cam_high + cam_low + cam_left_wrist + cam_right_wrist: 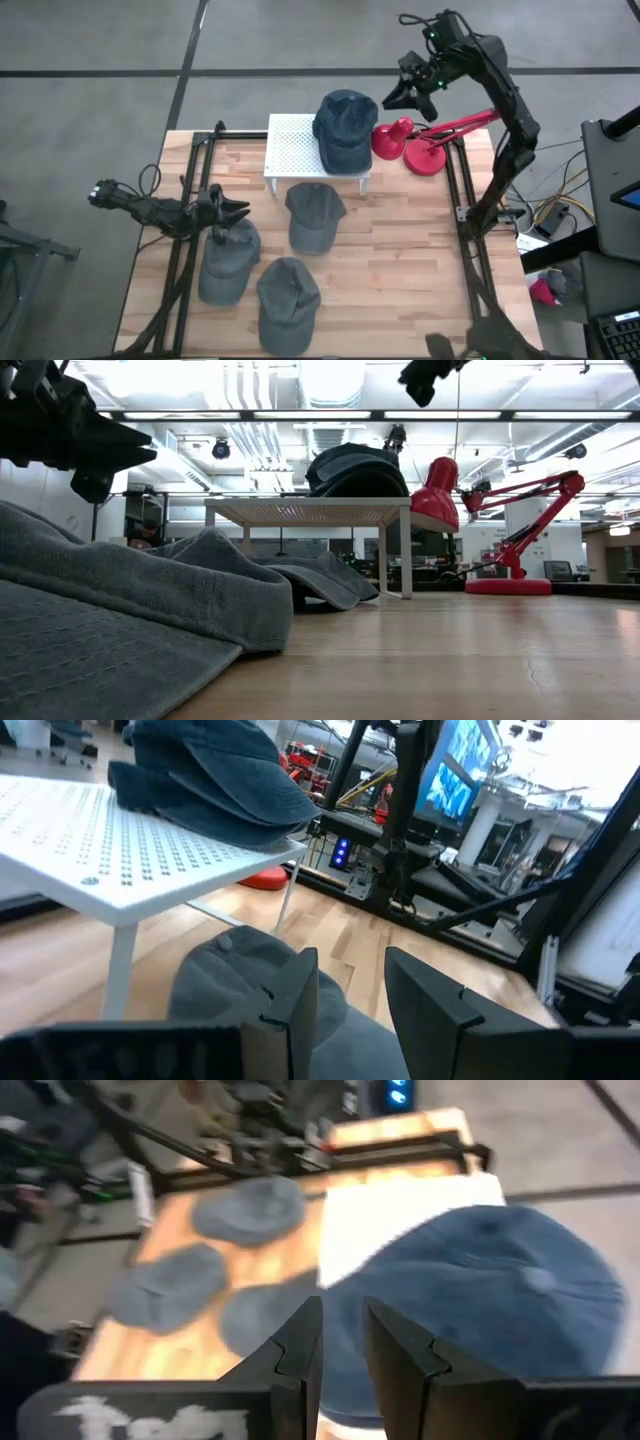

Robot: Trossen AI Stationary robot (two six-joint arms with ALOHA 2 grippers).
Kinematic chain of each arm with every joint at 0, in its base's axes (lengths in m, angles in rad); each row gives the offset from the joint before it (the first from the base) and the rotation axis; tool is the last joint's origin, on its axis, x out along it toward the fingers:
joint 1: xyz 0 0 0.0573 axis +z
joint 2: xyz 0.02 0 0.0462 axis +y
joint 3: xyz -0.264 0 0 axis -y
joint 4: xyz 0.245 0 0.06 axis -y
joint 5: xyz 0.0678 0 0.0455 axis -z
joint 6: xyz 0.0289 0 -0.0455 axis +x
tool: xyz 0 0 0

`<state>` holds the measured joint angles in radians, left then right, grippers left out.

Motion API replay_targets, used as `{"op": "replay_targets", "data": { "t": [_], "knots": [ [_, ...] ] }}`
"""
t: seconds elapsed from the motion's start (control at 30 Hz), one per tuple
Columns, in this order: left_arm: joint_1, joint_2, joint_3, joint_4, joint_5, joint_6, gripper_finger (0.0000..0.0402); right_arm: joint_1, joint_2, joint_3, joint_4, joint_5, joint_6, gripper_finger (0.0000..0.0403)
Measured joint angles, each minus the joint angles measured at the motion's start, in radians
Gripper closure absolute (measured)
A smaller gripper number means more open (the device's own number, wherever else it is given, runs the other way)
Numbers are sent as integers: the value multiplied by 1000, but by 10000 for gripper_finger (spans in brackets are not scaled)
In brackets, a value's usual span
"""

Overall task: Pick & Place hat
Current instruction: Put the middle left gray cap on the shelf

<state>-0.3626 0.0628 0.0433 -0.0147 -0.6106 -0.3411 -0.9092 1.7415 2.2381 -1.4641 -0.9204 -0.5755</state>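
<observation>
left gripper (238, 209): low over the counter's left side, just above the near-left hat; jaws part open with a clear gap between the fingers (290, 995), holding nothing
counter (400, 270): pale wood planks, dark rails along both sides
near-left hat (228, 260): grey, flat on the counter, directly under the left gripper
front hat (288, 302): grey, by the counter's near edge, just right of the near-left hat
middle hat (315, 215): grey, flat on the counter, in front of the rack
rack (292, 150): white perforated stand on legs, at the far side of the counter
hat on rack (345, 128): dark blue, resting on the rack's right end, overhanging the edge
lamp (425, 140): red desk lamp, its shade just beside the blue hat, base at the counter's far right
right gripper (398, 97): raised above the far right edge, over the lamp, apart from the blue hat; jaws nearly closed, a narrow slit left, empty
</observation>
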Motion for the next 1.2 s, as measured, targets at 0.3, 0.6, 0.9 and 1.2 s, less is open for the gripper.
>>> {"op": "replay_targets", "data": {
  "t": [0.3,0.6,0.9,1.2],
  "knots": [
    [0,0,0,0,0,-29,280,40,-95,-79,-108,-40,-54,344],
    [0,0,0,0,0,-71,280,69,-261,-354,-49,-162,-40,358],
    [0,0,1,0,0,-130,280,124,-488,-723,269,-154,251,376],
    [1,0,1,0,0,-130,280,192,-751,-1047,573,89,517,376]
  ]
}}
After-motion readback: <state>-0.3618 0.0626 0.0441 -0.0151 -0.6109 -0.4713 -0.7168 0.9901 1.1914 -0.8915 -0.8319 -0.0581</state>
